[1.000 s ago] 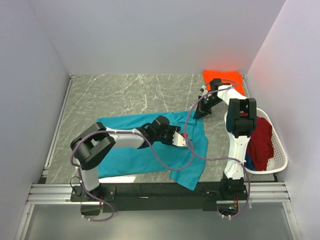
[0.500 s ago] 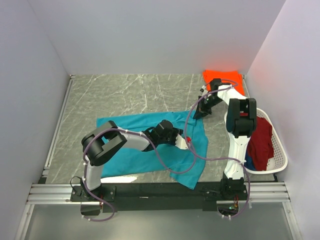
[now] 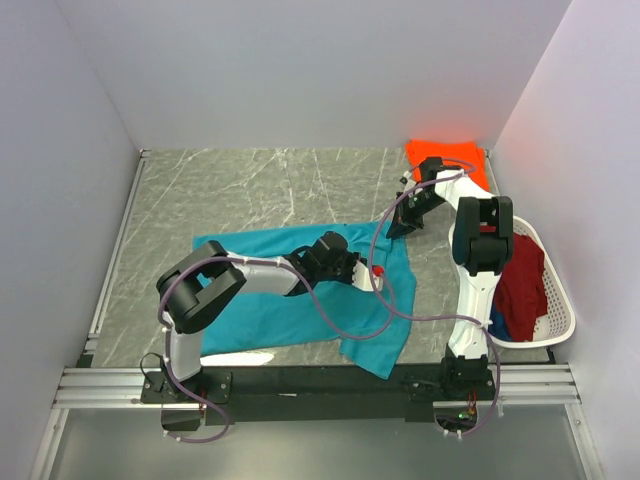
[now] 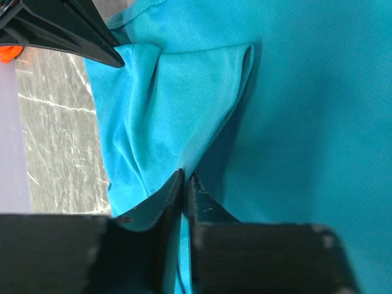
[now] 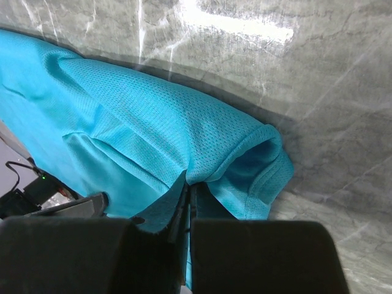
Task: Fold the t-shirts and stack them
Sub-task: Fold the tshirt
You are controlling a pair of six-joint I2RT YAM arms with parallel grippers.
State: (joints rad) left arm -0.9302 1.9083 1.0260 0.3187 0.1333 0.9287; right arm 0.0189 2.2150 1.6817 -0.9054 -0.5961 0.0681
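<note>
The teal t-shirt (image 3: 255, 318) lies spread on the near half of the grey marbled table (image 3: 250, 185), in front of the two arm bases. Its long axis runs left to right across the table. The far edge is close to straight, and the right end droops in a loose flap towards the near edge. Which end holds the collar cannot be told.

The left gripper (image 3: 374, 273) is over the right part of the shirt. In the left wrist view its fingertips (image 4: 177, 190) are drawn together on a raised ridge of the teal cloth, which creases away from them. The right gripper (image 3: 393, 229) sits at the shirt's far right corner. In the right wrist view its fingers (image 5: 180, 202) are pressed tight on a hemmed, rolled edge of the same shirt, lifted just off the table.

Beyond the right arm, an orange t-shirt (image 3: 452, 158) lies in the far right corner of the table. A white basket (image 3: 566, 305) stands at the right side, holding a dark red t-shirt (image 3: 522, 285).
</note>
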